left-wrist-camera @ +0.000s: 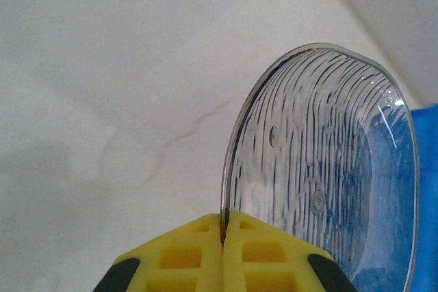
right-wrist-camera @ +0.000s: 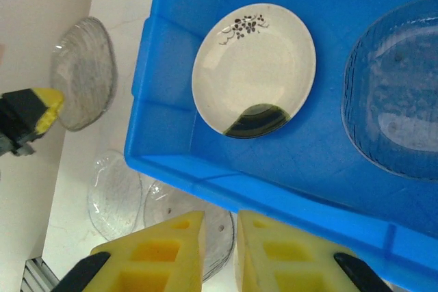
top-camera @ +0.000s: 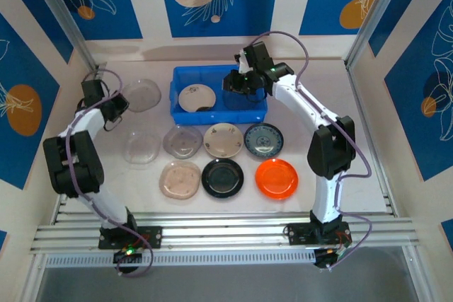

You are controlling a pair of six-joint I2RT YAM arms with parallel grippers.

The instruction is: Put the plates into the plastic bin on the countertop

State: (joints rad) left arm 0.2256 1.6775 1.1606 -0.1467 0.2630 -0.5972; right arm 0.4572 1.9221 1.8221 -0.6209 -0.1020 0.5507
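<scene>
Countertop: pale and matte, carrying everything. Plastic bin, bright blue, is sitting at far centre.

R arm is reaching over the bin's right half. L arm is reaching toward the far left, just beside the bin's left wall.

Plates: 2 are lying flat inside the bin, a beige plate w/ dark patch on the left and a clear plate on the right. 7 are lying on the countertop near the bin. Back row, L to R: clear, clear grey, beige, blue-patterned. Front row: pinkish, black, orange-red.

L gripper is pinching the rim of a ribbed clear plate, pads pressed together on its edge. This plate is tilting up on edge outside the bin; prob. off the surface, can't confirm.

R gripper is hovering above the bin's middle, jaws standing slightly apart w/ nothing between them.
</scene>
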